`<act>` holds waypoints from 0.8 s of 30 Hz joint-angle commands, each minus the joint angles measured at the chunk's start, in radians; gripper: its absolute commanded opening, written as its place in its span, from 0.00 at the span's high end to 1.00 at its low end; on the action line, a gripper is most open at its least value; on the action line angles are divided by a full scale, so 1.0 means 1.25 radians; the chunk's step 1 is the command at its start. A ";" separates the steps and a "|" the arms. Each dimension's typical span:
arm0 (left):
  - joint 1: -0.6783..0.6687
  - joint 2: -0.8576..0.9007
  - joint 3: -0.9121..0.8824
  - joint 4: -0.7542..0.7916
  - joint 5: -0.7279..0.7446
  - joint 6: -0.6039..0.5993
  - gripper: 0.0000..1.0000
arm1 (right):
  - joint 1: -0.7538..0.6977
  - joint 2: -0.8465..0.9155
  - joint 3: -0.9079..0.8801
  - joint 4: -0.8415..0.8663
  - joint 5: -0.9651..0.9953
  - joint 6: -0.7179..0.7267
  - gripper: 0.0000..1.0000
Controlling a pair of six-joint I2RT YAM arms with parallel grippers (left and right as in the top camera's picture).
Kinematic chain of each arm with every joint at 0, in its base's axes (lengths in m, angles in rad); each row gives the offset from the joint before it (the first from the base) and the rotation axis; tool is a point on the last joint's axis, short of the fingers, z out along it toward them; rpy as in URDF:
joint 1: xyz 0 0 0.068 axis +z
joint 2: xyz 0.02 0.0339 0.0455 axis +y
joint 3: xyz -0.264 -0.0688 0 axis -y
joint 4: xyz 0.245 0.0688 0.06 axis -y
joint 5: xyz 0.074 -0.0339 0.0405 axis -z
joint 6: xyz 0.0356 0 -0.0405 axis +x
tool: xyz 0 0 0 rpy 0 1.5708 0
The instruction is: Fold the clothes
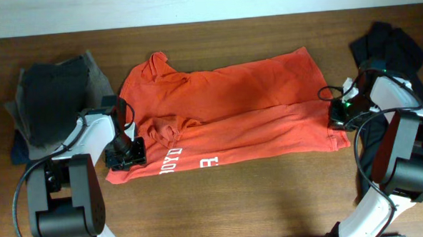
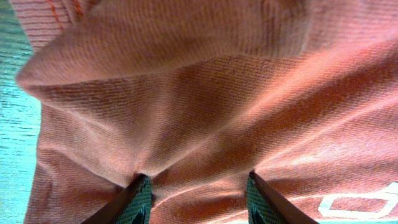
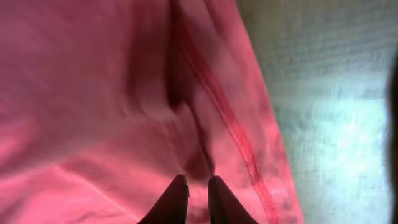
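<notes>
The red-orange T-shirt (image 1: 232,96) is being kept flat across the middle of the wooden table (image 1: 237,210), its length running from left to right. Its white lettering (image 1: 174,152) is being shown along the near edge, and one sleeve is lying doubled over onto the body at the left end.

That left end is being pressed down by the left gripper (image 1: 125,152). Its fingers (image 2: 140,196) are being held spread, with the tips set into the cloth and puckered fabric lying between them; it cannot be told whether a fold is actually caught there.

The hem at the right end is being pinched by the right gripper (image 1: 338,116). Its fingertips (image 3: 176,196) are being drawn almost together, and a raised ridge of cloth is being gathered into the narrow gap.

A pile of dark grey clothes (image 1: 53,93) is being left at the table's far left corner, close beside the shirt. A black garment (image 1: 390,43) is lying at the far right, partly under the right arm.
</notes>
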 commanded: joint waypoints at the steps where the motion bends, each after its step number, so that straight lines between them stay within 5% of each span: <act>1: 0.010 0.029 -0.021 0.016 -0.035 0.004 0.50 | 0.000 0.005 -0.033 -0.017 0.045 -0.005 0.83; 9: 0.010 0.029 -0.021 0.013 -0.036 0.004 0.50 | 0.000 0.003 -0.095 -0.007 0.103 0.046 0.90; 21: 0.009 0.029 -0.021 -0.050 -0.031 0.004 0.51 | -0.089 0.003 -0.096 -0.188 0.259 0.209 0.93; 24: 0.009 0.028 -0.021 -0.081 -0.029 0.004 0.72 | -0.105 0.003 -0.096 -0.197 0.255 0.212 0.93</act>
